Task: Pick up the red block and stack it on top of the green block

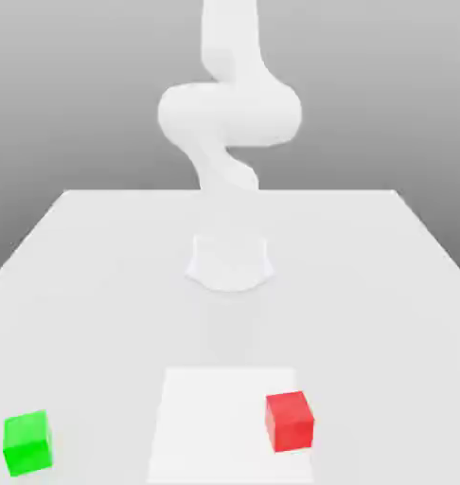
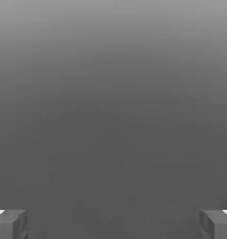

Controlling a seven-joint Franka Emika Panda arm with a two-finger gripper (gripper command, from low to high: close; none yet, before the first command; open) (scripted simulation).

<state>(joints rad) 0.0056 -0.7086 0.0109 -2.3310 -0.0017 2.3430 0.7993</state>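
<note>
The red block [image 1: 291,422] rests on the white table near its front edge, toward the exterior view's right. The green block [image 1: 27,442] sits on the table near the front edge too, far to the exterior view's left, well apart from the red one. Both stand flat and untouched. In the hand view my gripper [image 2: 113,226] is open, its two grey fingertips [image 2: 11,224] spread wide apart with nothing between them and plain grey beyond. The white arm [image 1: 229,109] rises from its base [image 1: 230,262] at the table's middle and bends upward.
The white table [image 1: 101,284] stretches wide around the arm's base. A paler rectangular patch [image 1: 210,426] lies at the front centre, with the red block over its right part.
</note>
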